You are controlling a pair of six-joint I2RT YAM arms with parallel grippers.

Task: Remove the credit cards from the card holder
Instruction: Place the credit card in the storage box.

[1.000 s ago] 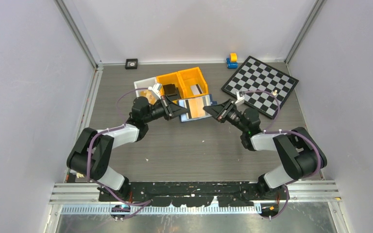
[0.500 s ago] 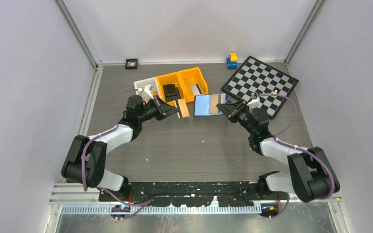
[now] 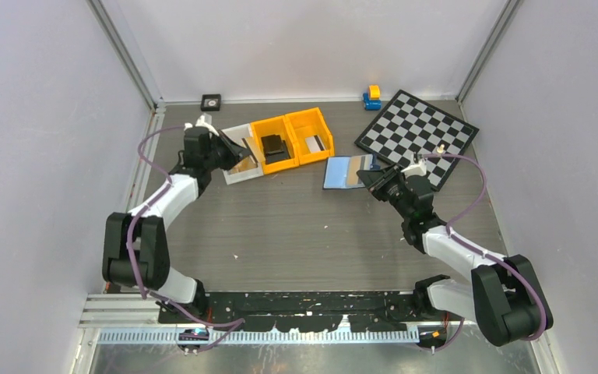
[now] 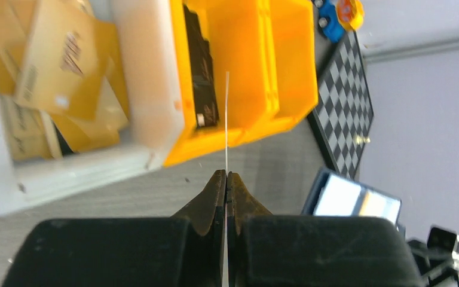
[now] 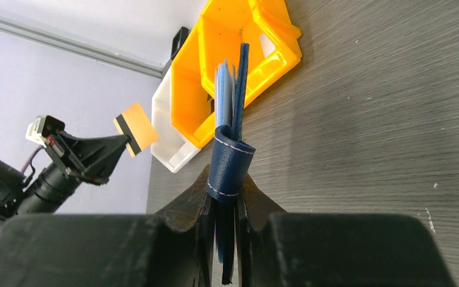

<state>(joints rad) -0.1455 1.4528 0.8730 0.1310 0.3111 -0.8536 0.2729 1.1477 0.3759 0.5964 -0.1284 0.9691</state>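
Observation:
My left gripper is shut on a thin tan credit card, which the left wrist view shows edge-on as a pale line rising from the fingertips. It hovers by the white tray, well left of the card holder. The navy card holder hangs unfolded and off the table, its light blue inside facing up with a tan strip in one pocket. My right gripper is shut on its right edge. In the right wrist view the navy leather stands clamped between the jaws.
The white tray holds several tan cards. Two orange bins stand beside it, one with a black block. A chessboard lies at the back right, with a small blue and yellow toy behind it and a small black square by the back wall.
My left gripper pulled the tan card away from the card holder and swung left and back to the white tray. My right gripper carried the card holder right, toward the chessboard.

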